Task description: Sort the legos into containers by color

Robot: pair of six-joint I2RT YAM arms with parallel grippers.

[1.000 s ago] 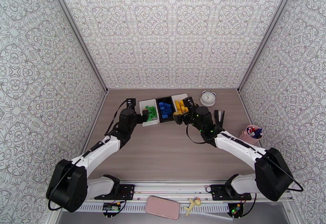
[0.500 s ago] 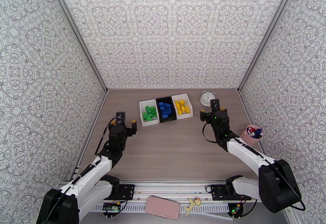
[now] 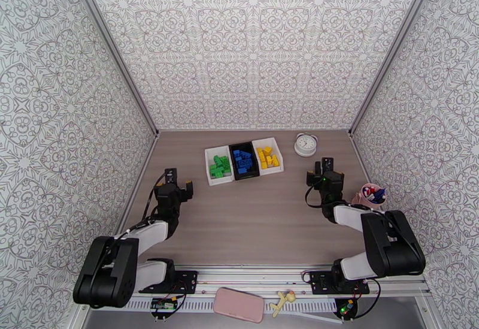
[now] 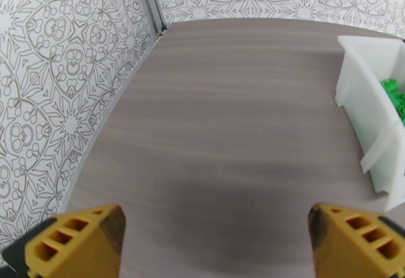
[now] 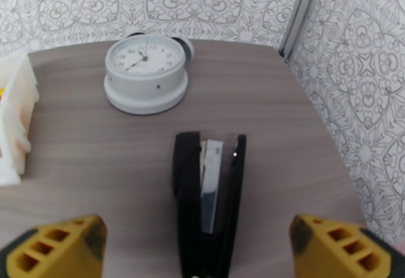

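1. Legos (image 3: 242,161) sit in three bins in a row, at the far middle of the table (image 3: 251,222).
2. The green legos (image 3: 220,166) are in the left white bin (image 3: 209,165). The blue legos (image 3: 241,157) are in the black bin (image 3: 245,176) in the middle. The yellow legos (image 3: 267,157) are in the right white bin (image 3: 279,156).
3. The three bins stand right next to each other.
4. The left gripper (image 3: 179,180) is over the left side of the table, near the wall and apart from the bins. Its yellow fingers are spread wide and hold nothing. Its wrist camera sees the left white bin ahead on the right, with green bricks inside.
5. The right gripper (image 3: 318,169) is over the right side of the table, just above a black stapler (image 5: 208,193). Its fingers are spread wide too and hold nothing.
6. A white clock (image 3: 306,144) stands past the stapler, near the right white bin.
7. A pink cup (image 3: 371,195) stands by the right wall.
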